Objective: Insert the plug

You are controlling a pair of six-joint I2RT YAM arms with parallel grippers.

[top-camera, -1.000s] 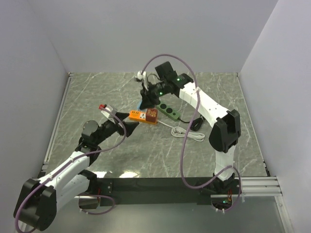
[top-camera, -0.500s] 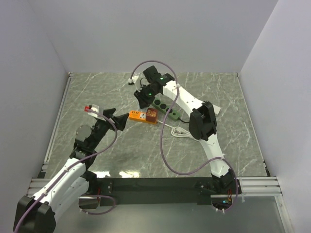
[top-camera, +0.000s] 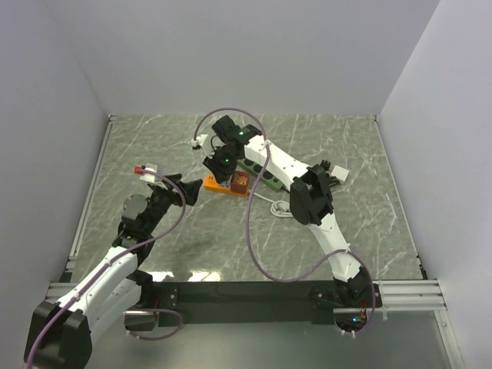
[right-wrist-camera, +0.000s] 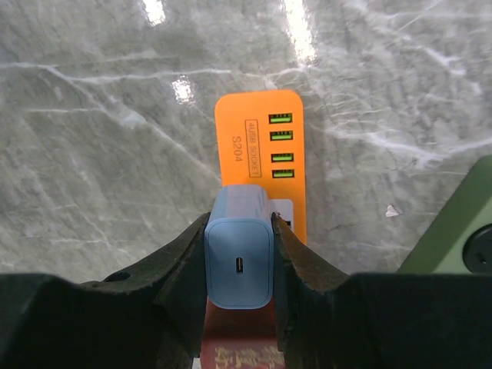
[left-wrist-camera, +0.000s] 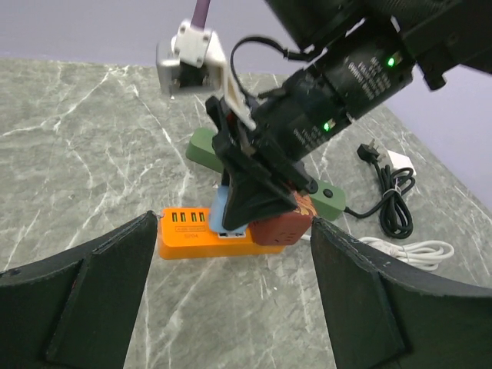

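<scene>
The plug (right-wrist-camera: 239, 257) sits on the socket strip (right-wrist-camera: 261, 146), still gripped, a second strip (right-wrist-camera: 453, 231) just beside.

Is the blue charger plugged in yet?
Cannot tell: light-blue rectangular charger, gripped by right end effector, sits upright on orange plastic power strip; prongs hidden.

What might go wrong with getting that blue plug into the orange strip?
The left gripper stands open, off the orange strip, so nothing steadies it; it may slide or tip under the push. The blue plug, pinched by the right gripper, sits beside a brown adapter and might catch on it.
</scene>
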